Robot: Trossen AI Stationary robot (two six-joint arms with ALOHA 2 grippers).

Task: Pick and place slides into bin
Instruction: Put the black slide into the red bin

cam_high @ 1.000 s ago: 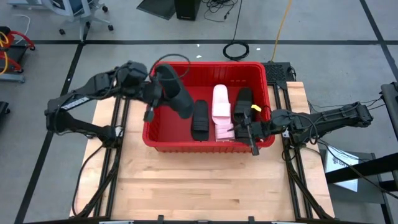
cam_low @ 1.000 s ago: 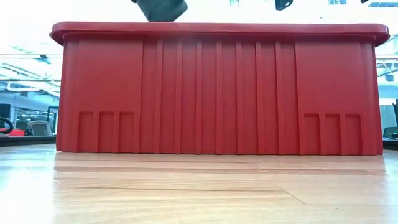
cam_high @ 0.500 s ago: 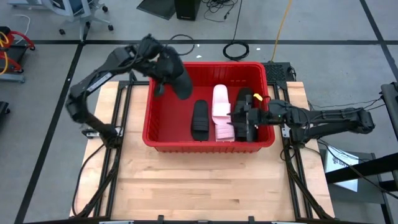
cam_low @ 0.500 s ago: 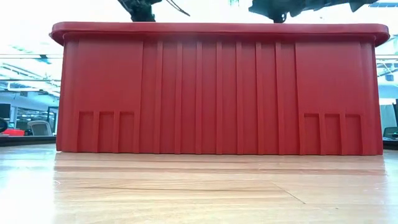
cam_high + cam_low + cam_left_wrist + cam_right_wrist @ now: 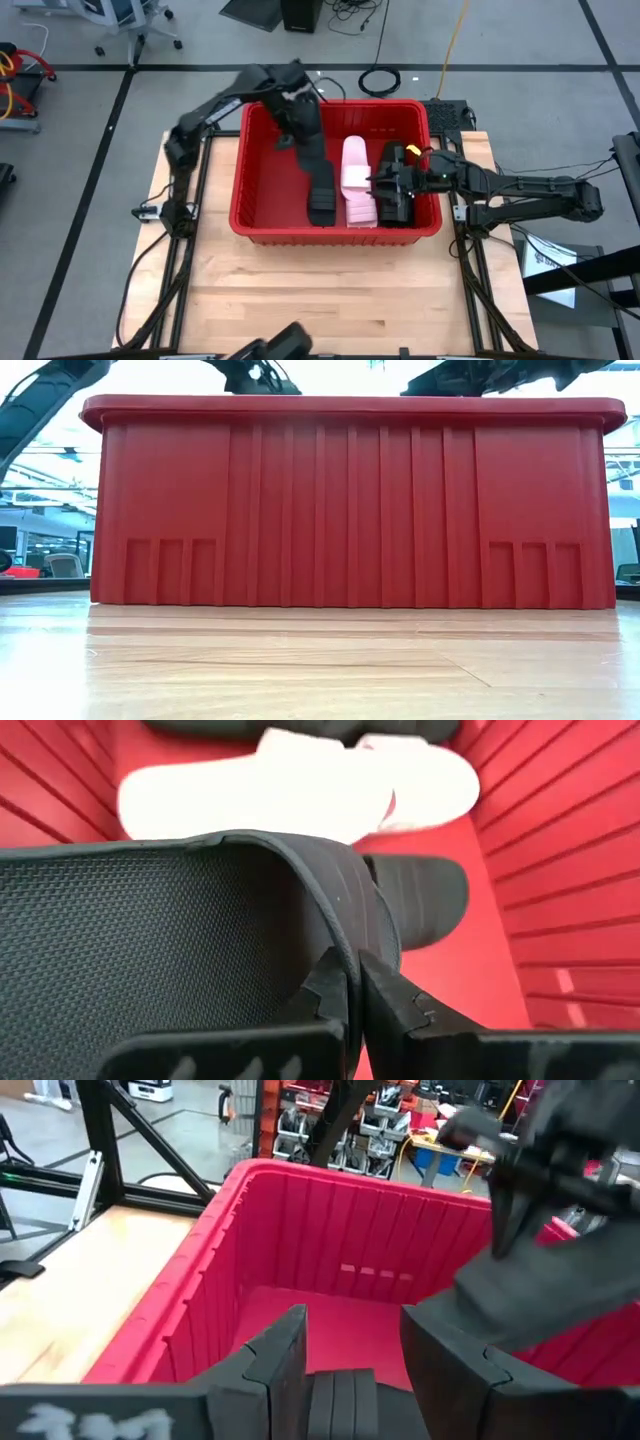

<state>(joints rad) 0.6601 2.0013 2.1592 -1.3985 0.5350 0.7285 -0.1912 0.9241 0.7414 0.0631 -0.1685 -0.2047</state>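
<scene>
The red bin [image 5: 335, 232] stands at the middle of the table and fills the low view [image 5: 350, 500]. My left gripper [image 5: 298, 110] is over the bin's far middle, shut on a black slide [image 5: 312, 152]. In the bin lie another black slide [image 5: 322, 200], a pink slide [image 5: 355, 170] and a black slide at the right [image 5: 398, 208]. My right gripper [image 5: 385, 188] is part open at about the height of the bin's rim, its fingers on either side of that right slide's ribbed strap [image 5: 345, 1400]. I cannot tell if they touch it. My left gripper [image 5: 347, 982] pinches the black slide's ribbed strap at its edge [image 5: 335, 935] between its two fingers. The fingers come from above, slanting down. The slide hangs tilted below the gripper, its textured sole [image 5: 150, 930] showing, over the slides on the bin's floor.
Bare wooden table [image 5: 320, 290] lies in front of the bin. The bin's left half [image 5: 265, 190] has free floor. Black frame rails run along both table sides. The left arm's held slide shows close up in the right wrist view [image 5: 560, 1280].
My left gripper has carried the black slide toward the table's far edge and then right, from over the bin's left part to its middle; the slide now hangs steeper. My right gripper has gone a little toward the far edge over the bin.
</scene>
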